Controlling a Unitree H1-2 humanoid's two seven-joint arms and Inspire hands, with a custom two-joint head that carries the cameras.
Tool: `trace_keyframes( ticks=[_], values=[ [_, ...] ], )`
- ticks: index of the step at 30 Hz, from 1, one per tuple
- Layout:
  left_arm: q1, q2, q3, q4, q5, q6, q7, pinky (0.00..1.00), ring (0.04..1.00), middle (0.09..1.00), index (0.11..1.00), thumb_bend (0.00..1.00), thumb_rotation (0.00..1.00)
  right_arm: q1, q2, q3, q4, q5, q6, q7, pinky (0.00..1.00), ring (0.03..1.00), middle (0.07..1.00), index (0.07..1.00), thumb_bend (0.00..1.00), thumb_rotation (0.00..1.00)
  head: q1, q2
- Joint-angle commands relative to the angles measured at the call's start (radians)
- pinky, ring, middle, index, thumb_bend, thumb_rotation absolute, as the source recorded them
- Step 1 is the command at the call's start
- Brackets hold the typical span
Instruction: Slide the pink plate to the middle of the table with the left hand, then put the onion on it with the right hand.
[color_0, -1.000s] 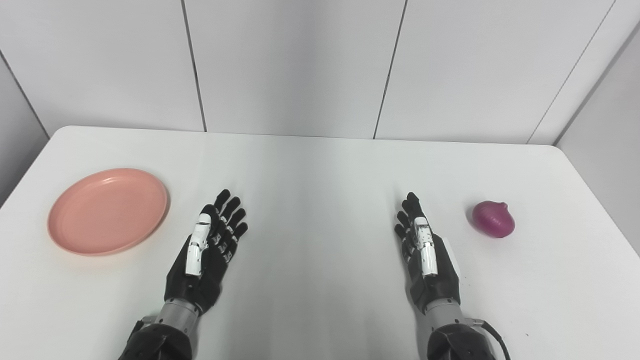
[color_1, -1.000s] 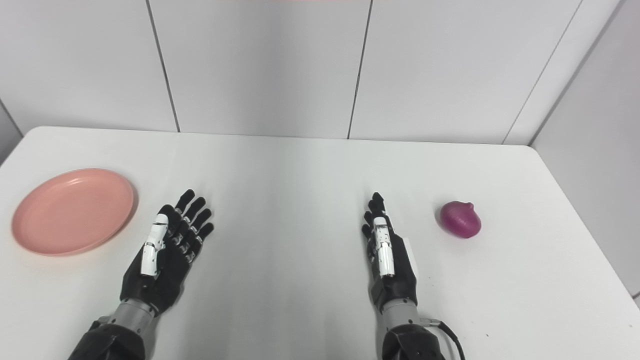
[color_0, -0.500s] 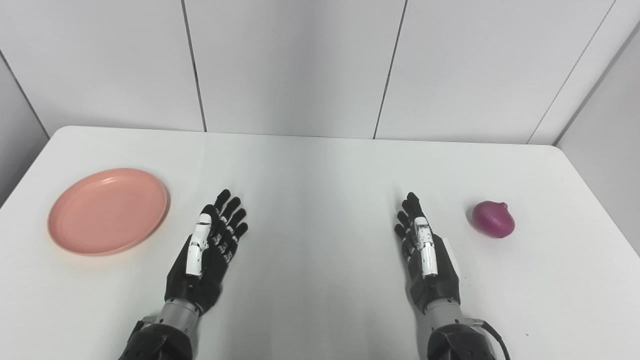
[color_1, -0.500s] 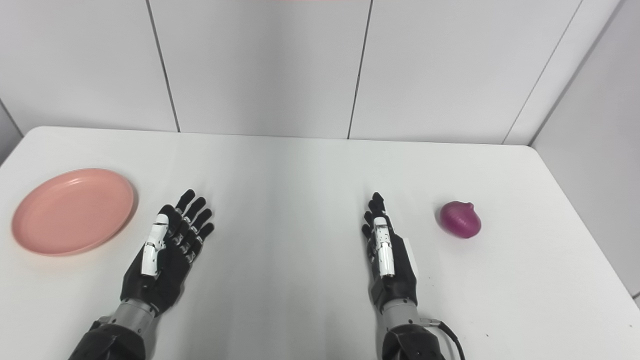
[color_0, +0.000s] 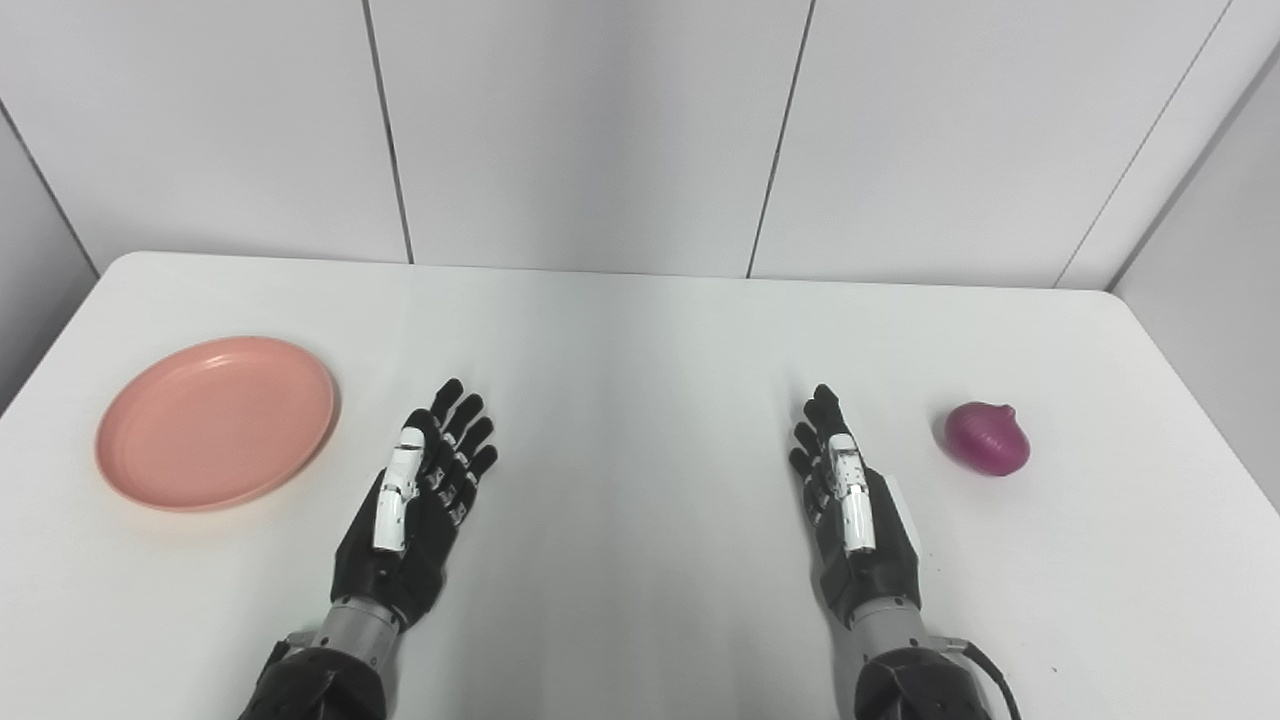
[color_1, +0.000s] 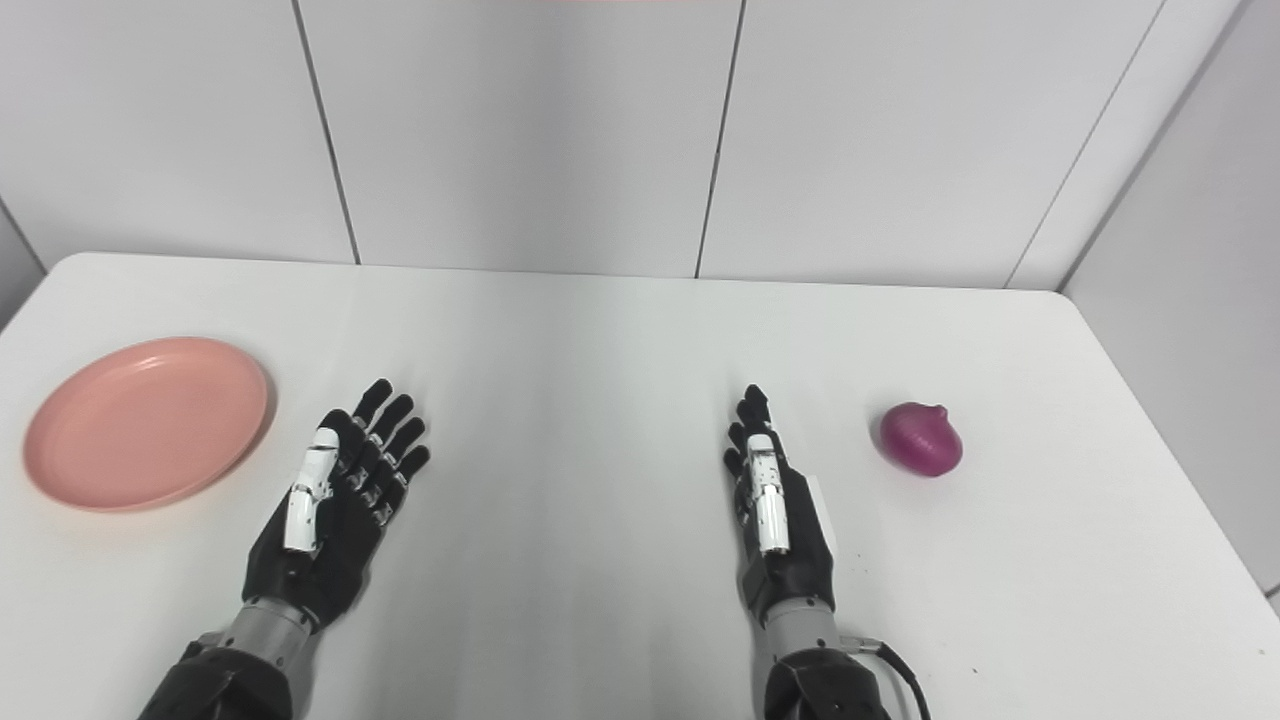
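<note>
Two black robot hands lie over a white table (color_0: 640, 320), both empty. At the far left edge sits the round pink plastic plate (color_0: 216, 421), flat and bare. Just right of it, apart from its rim, the left hand (color_0: 415, 505) rests with fingers spread and extended. Right of centre, the right hand (color_0: 850, 510) holds its fingers straight, turned edgewise. Near the right edge lies the purple-red onion (color_0: 987, 438), untouched.
</note>
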Motion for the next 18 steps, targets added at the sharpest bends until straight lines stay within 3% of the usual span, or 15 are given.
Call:
trace_keyframes(
  ticks=[1, 18],
  values=[
    [-0.001, -0.009, -0.008, -0.021, -0.002, -0.002, -0.002, 1.00, 0.997, 1.000, 1.000, 0.45, 1.00, -0.014, 0.002, 0.000, -0.017, 0.000, -0.020, 0.007, 1.00, 1.000, 1.000, 1.000, 0.25, 1.00, 0.004, -0.001],
    [-0.002, -0.057, -0.044, 0.002, 0.050, -0.020, 0.029, 0.99, 0.987, 0.998, 0.992, 0.46, 1.00, -0.007, -0.041, -0.023, -0.008, 0.021, -0.032, 0.035, 1.00, 1.000, 1.000, 1.000, 0.20, 1.00, 0.162, -0.050]
  ],
)
